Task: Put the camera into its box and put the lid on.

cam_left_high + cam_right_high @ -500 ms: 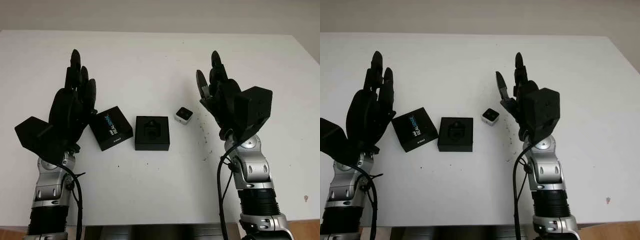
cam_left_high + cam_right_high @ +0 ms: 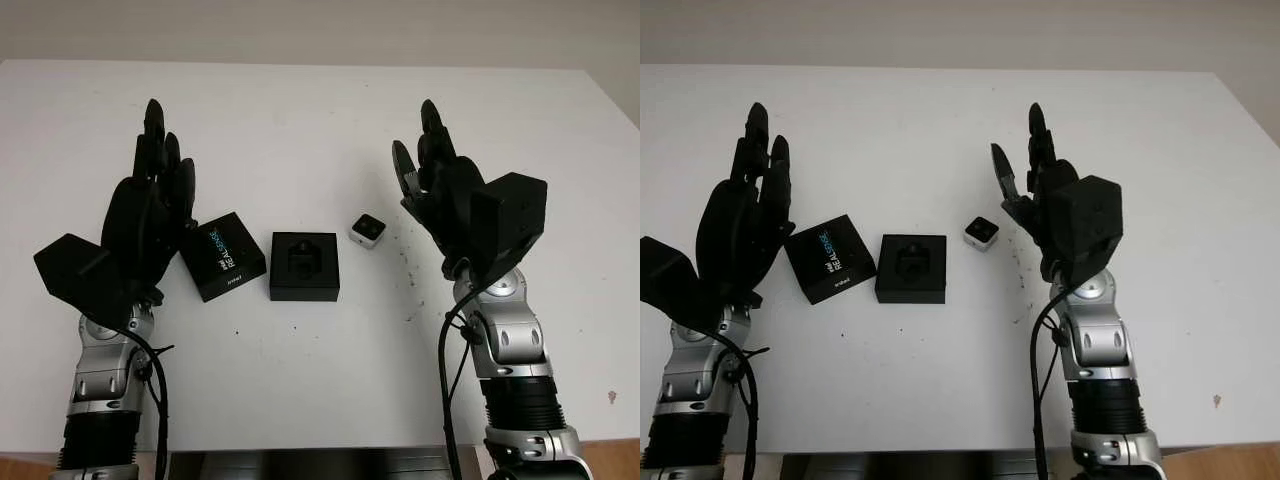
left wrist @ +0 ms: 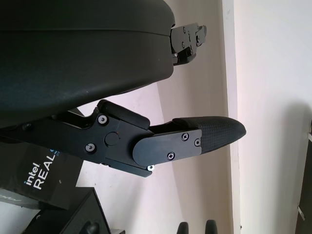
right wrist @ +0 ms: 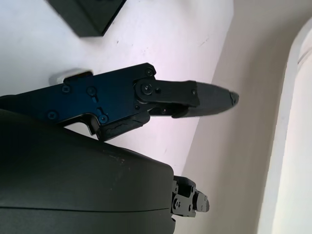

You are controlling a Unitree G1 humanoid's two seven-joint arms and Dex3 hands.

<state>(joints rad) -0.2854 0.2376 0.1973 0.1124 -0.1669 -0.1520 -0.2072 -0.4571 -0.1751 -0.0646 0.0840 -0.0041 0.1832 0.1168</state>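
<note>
A small silver camera (image 2: 368, 229) sits on the white table (image 2: 300, 120), just right of an open black box (image 2: 304, 266) with a moulded insert. The black lid (image 2: 222, 256), printed with white and blue lettering, lies left of the box, touching it at a corner. My right hand (image 2: 425, 175) is open, raised above the table a little right of the camera. My left hand (image 2: 155, 175) is open, raised left of the lid. In the left wrist view the lid (image 3: 41, 183) shows past my fingers (image 3: 204, 136). A pale edge of the camera (image 4: 68, 75) peeks behind the fingers (image 4: 195, 97) in the right wrist view.
Dark specks (image 2: 410, 275) dot the table right of the camera. The table's front edge (image 2: 300, 448) runs across below the arms, and its right edge (image 2: 615, 110) slants at the far right.
Both arms have shifted very slightly; the camera, box and lid have stayed put.
</note>
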